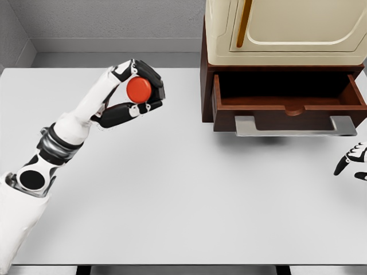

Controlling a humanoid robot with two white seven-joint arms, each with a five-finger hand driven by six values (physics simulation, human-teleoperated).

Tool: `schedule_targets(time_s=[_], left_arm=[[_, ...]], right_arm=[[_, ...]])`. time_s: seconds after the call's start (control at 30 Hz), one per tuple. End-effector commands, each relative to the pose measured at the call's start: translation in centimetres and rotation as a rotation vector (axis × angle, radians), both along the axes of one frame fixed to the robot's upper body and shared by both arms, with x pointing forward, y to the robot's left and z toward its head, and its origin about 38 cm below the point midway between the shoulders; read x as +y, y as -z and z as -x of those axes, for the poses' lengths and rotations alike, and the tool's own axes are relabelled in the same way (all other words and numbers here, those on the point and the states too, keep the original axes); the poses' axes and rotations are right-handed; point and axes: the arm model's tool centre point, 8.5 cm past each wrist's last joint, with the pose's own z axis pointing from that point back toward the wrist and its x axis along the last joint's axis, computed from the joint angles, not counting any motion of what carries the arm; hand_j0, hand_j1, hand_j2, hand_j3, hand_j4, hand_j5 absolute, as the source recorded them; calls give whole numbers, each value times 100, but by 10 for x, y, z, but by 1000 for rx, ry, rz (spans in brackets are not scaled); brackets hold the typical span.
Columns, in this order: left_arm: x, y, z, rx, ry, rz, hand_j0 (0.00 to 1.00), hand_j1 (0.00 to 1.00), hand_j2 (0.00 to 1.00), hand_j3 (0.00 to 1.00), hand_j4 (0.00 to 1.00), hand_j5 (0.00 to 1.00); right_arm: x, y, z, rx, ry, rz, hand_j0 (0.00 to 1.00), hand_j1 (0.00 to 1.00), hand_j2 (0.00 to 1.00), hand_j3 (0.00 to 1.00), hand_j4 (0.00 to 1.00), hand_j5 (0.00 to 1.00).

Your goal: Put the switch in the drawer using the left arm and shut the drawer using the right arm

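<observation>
Drawer of dark brown wood point(287, 106) lies open to the right of the left robot hand point(137, 91), which grips the round red switch point(139, 89).

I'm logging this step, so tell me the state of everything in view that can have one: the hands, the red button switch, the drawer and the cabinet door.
Left hand: raised over the table, closed around the switch.
Switch: held, not yet in the drawer.
Drawer: pulled open, looks empty.
Cabinet door: closed.
Right hand: at the right edge, fingers relaxed, holding nothing.
</observation>
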Motion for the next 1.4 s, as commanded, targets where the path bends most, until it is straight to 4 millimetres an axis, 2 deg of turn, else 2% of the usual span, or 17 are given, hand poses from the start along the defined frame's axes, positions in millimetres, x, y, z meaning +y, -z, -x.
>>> schedule_targets(time_s=[0.0, 0.07, 0.33, 0.73, 1.07, 1.37], left_arm=[[-15, 4, -2, 2, -21, -19, 34, 34, 34, 34, 34, 34], [-26, 4, -3, -11, -31, -30, 34, 34, 34, 34, 34, 34], [-60, -21, -18, -70, -49, -109, 34, 34, 34, 34, 34, 34], [-111, -46, -32, -144, -70, -234, 34, 34, 34, 34, 34, 34], [-150, -45, -41, -243, -94, -392, 34, 34, 34, 34, 34, 34], [-174, -45, -59, -285, -108, -505, 34, 34, 34, 34, 34, 34]], right_arm=[[0, -1, 0, 1, 2, -5, 57, 57, 57, 57, 57, 57], [0, -1, 0, 1, 2, -5, 57, 57, 57, 57, 57, 57], [0, -1, 0, 1, 2, -5, 57, 57, 57, 57, 57, 57], [0, -1, 0, 1, 2, -5, 57, 57, 57, 57, 57, 57], [0, -1, 0, 1, 2, -4, 57, 57, 57, 57, 57, 57], [0, -1, 0, 1, 2, -4, 57, 57, 57, 57, 57, 57]])
